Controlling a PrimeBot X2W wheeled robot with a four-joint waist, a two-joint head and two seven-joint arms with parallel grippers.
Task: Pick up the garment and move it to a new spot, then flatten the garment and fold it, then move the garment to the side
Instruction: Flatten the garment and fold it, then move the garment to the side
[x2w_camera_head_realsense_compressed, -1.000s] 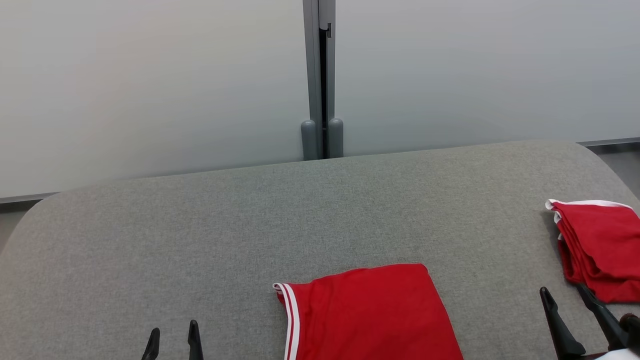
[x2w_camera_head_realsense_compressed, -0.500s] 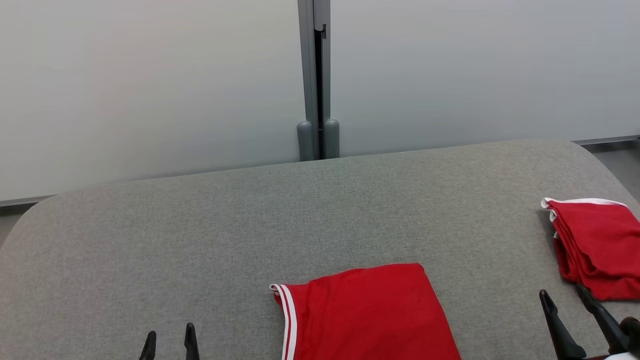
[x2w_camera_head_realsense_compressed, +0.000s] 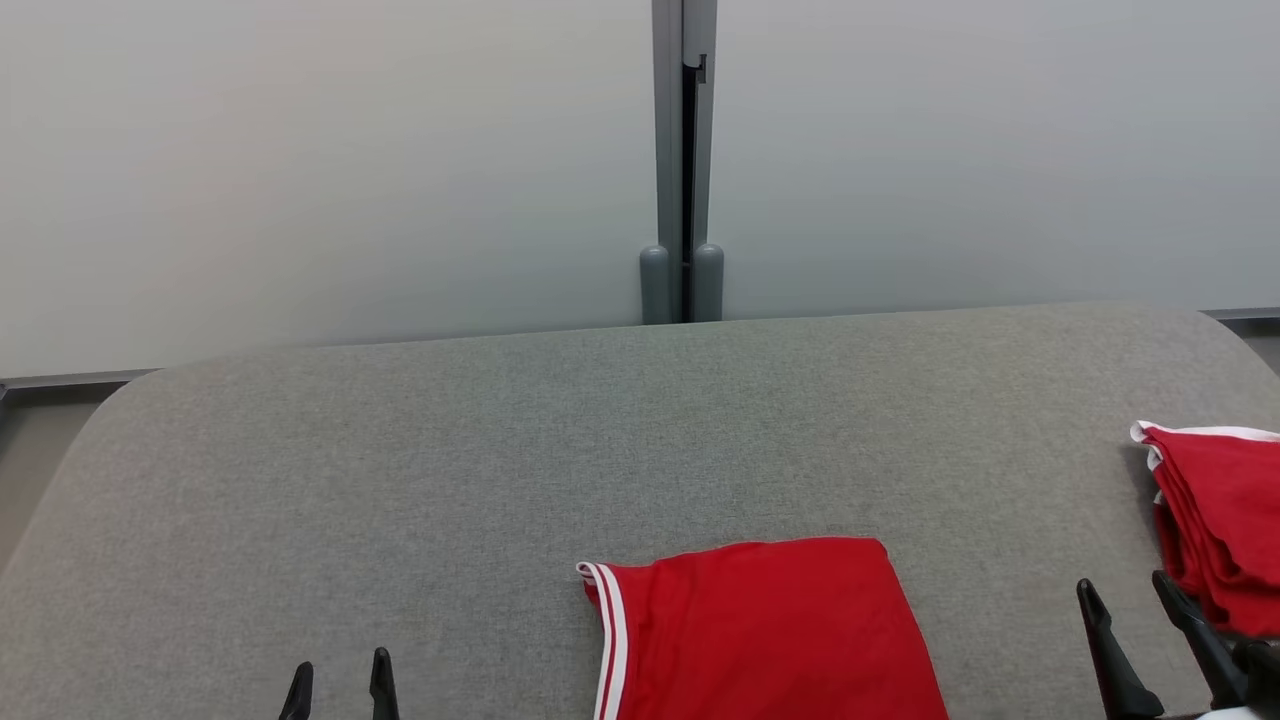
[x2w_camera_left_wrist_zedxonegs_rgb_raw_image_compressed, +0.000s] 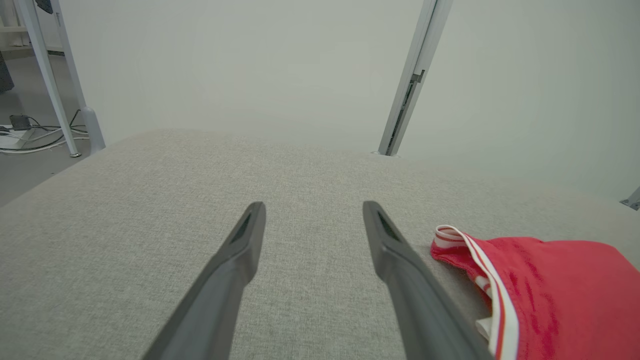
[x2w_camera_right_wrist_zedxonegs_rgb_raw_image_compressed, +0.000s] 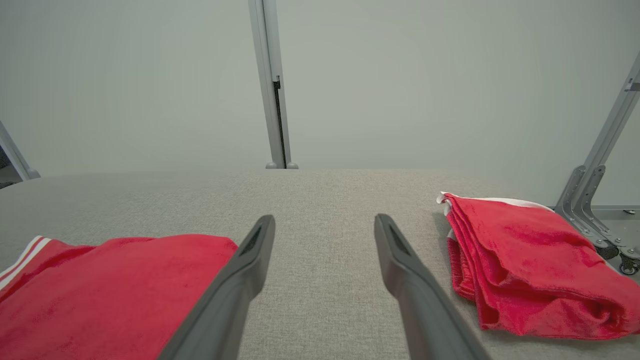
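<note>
**Head view: folded red garment at near edge, both grippers empty; side move judged next**

Observations
- Red garment lies flat on the grey padded table, at the near edge and slightly right of centre. It looks like a tidy rectangle, with the white-striped trim along its left side.
- A red stack of folded cloth sits at the table's right edge, well apart from the garment.
- My left gripper has its fingers apart and holds nothing. It is over bare table, left of the striped trim.
- My right gripper also has its fingers apart and holds nothing. It is over the grey strip between the garment and the stack.

Judgement
- Flattening and folding look done, so the step in hand is carrying the garment to the side.

How I do it well
1. I approach from both short edges, left gripper at the striped trim and right gripper at the plain right edge.
2. I come in low, with one finger sliding under every layer and the other on top. If I pinch only the top layer, the fold will peel open.
3. I close both grippers before lifting and raise them together and level, keeping the cloth lightly taut so the middle does not sag.
4. I set it down beside the red stack without nudging it, then release only once the cloth rests on the table.

Risks
- The padded cover may grip a dragged fingertip.
- The trim edge is bunched and may slip.
</note>
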